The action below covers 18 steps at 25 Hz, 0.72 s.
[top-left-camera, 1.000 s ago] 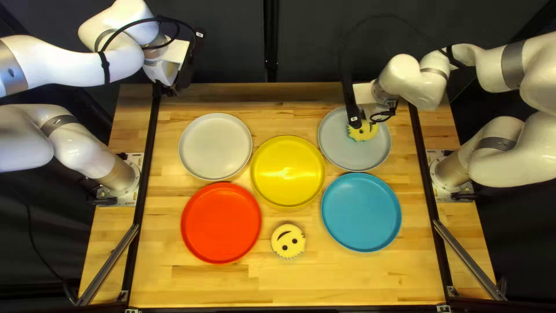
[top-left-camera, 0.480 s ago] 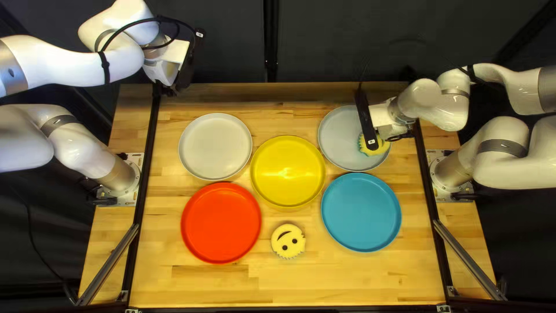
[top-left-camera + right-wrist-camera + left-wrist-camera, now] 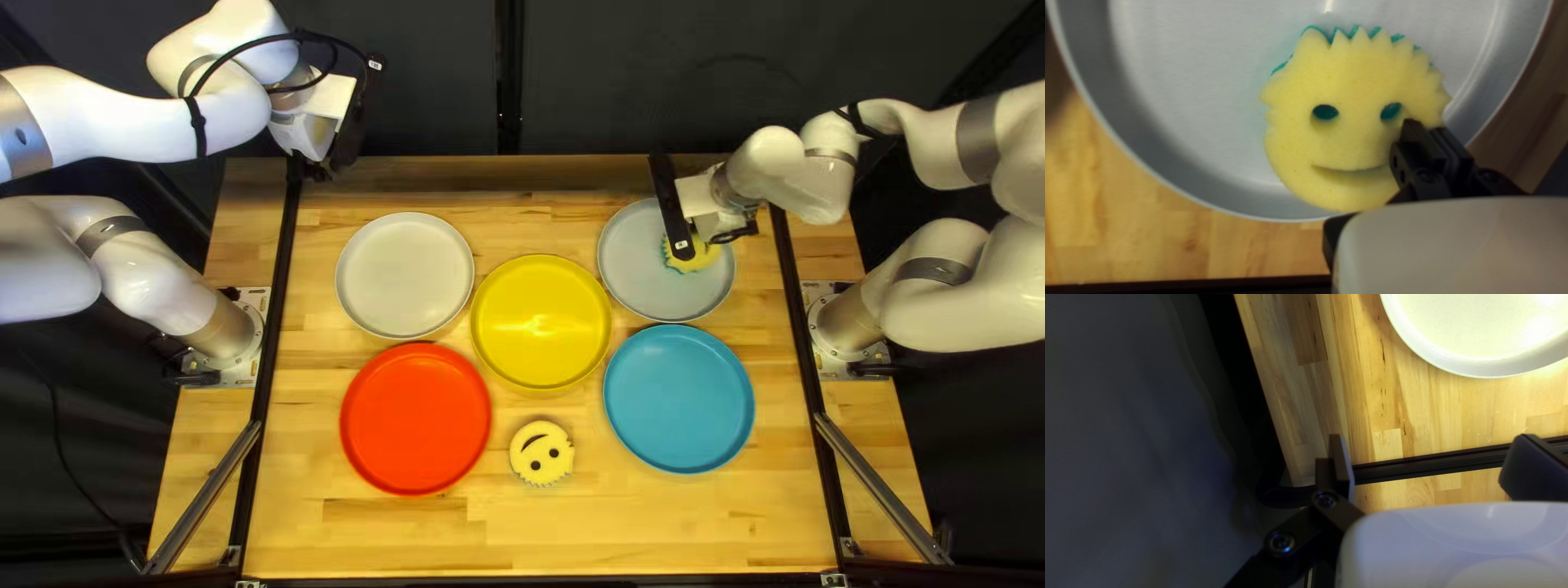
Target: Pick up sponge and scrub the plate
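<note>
Right gripper (image 3: 737,230): fingers together, touching the sponge (image 3: 1350,81) beneath them on the grey plate (image 3: 1181,109). Left gripper (image 3: 316,170): fingers wide apart.

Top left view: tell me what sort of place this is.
Likely a robotics lab, not a kitchen: white jointed robot arms flank a wooden table, a dark curtain hangs behind it, and a yellow smiley-face sponge is on a round gray plate.
</note>
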Each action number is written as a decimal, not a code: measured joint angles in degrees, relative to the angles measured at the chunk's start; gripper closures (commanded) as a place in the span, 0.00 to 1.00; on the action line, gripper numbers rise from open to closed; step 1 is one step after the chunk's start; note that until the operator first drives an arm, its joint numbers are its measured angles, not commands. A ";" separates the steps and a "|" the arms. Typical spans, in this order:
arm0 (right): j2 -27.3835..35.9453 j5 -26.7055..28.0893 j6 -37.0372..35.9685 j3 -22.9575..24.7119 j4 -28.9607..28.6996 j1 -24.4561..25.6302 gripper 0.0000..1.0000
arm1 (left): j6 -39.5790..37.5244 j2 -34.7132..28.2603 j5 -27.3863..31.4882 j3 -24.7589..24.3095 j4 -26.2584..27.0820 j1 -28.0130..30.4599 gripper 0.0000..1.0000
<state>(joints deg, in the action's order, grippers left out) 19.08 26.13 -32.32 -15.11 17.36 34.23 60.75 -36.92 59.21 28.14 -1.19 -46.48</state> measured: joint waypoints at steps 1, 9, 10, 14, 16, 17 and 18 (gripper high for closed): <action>0.41 0.41 -0.02 -0.06 0.04 -0.08 1.00 | 0.00 0.00 0.00 0.00 0.00 0.00 0.00; 3.79 0.76 1.87 3.32 1.19 -1.46 1.00 | 0.00 0.00 0.00 0.00 0.00 0.00 0.00; 4.76 1.05 2.46 4.08 1.38 -2.16 1.00 | 0.00 0.00 0.00 0.00 0.00 0.00 0.00; 9.07 3.43 4.88 6.51 1.76 -5.41 1.00 | 0.00 0.00 0.00 0.00 0.00 0.00 0.00; 10.05 3.99 6.22 7.31 2.17 -6.78 1.00 | 0.00 0.00 0.00 0.00 0.00 0.00 0.00; 10.22 4.09 6.82 7.54 2.39 -7.34 1.00 | 0.00 0.00 0.00 0.00 0.00 0.00 0.00; 10.30 4.15 7.40 7.68 2.58 -7.90 1.00 | 0.00 0.00 0.00 0.00 0.00 0.00 0.00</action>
<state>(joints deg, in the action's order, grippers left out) 29.39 30.28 -24.92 -7.43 19.94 26.32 60.75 -36.92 59.21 28.14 -1.19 -46.48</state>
